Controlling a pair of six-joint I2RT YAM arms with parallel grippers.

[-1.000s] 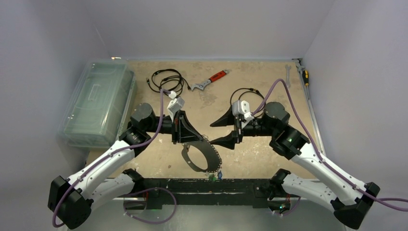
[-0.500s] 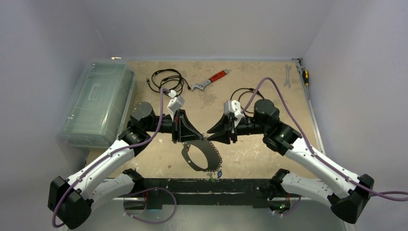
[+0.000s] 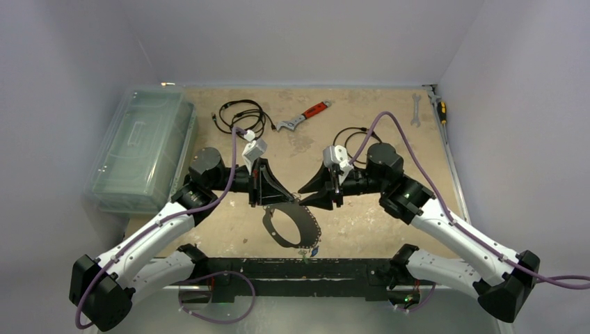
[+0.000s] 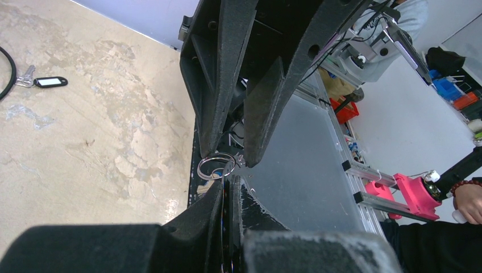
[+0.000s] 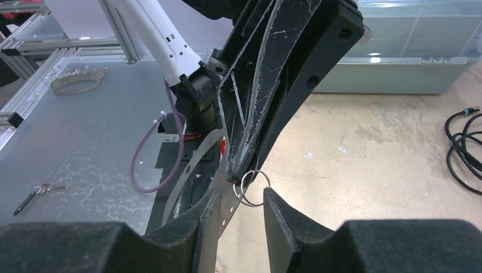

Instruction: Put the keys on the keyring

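Note:
My left gripper [image 3: 285, 201] is shut on the keyring [image 3: 290, 227], a large grey hoop that hangs down from it toward the near edge. Small keys [image 3: 314, 251] with blue and green heads dangle at the hoop's bottom. In the left wrist view my left gripper [image 4: 233, 177] pinches the band edge-on, with small silver split rings [image 4: 216, 166] just past its tips. My right gripper [image 3: 303, 196] is open, facing the left one tip to tip. In the right wrist view my right gripper [image 5: 240, 193] straddles the split rings [image 5: 253, 185] and the perforated band [image 5: 225, 196].
A clear plastic box [image 3: 139, 146] stands at the left. A black cable coil [image 3: 240, 115], a red-handled wrench [image 3: 306, 115] and a second cable [image 3: 351, 133] lie at the back. A spanner [image 3: 416, 111] and screwdriver [image 3: 440, 108] lie far right. A black-tagged key [image 4: 48, 82] lies on the table.
My right gripper has stayed at the left gripper's tips and its jaws have narrowed around the split rings. The left gripper and hoop have stayed put.

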